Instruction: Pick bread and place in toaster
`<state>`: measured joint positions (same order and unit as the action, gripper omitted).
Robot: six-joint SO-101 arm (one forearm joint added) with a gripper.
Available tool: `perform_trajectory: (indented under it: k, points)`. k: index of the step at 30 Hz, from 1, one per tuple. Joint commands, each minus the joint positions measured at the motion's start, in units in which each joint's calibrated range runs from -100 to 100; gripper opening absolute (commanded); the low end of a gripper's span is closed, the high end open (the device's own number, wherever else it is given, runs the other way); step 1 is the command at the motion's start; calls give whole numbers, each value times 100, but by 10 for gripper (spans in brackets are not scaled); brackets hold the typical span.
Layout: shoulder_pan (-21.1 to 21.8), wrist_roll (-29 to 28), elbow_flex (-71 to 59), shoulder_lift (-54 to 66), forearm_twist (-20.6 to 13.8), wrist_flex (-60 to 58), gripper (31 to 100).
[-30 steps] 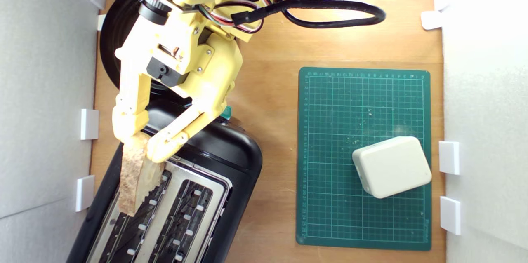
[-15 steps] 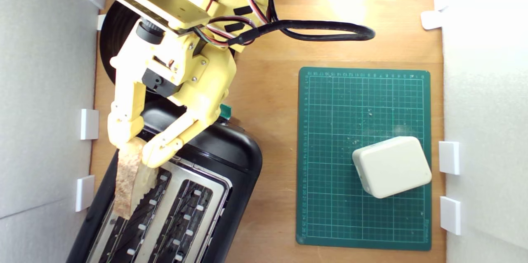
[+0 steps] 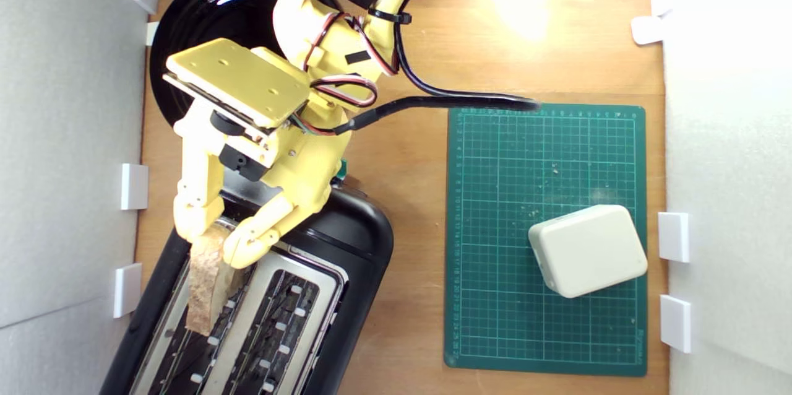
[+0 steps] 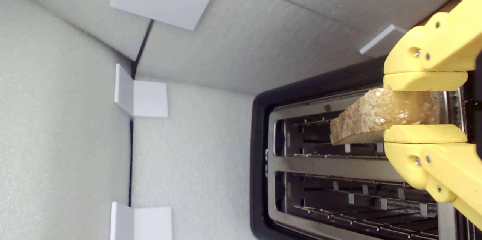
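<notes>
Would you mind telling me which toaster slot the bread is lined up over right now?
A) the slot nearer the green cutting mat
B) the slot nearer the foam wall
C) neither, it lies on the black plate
B: in the exterior view the claw holds the bread over the toaster slot beside the foam wall, away from the mat.

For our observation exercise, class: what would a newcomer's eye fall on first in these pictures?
Probably the yellow tool pinching a slice of bread over the toaster, above the slot nearer the exterior view's left. Next, the white block sitting on the green cutting mat at that view's right.
</notes>
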<state>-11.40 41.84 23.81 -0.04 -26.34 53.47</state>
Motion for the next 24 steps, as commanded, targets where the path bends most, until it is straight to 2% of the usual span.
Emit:
perform_trajectory:
  k: [1, 9, 24]
  points:
    - [-190, -1, 184, -137, -49, -6, 497]
    - [-327, -12, 184, -420, -13, -441, 501]
    - [-287, -127, 184, -728, -4, -510, 506]
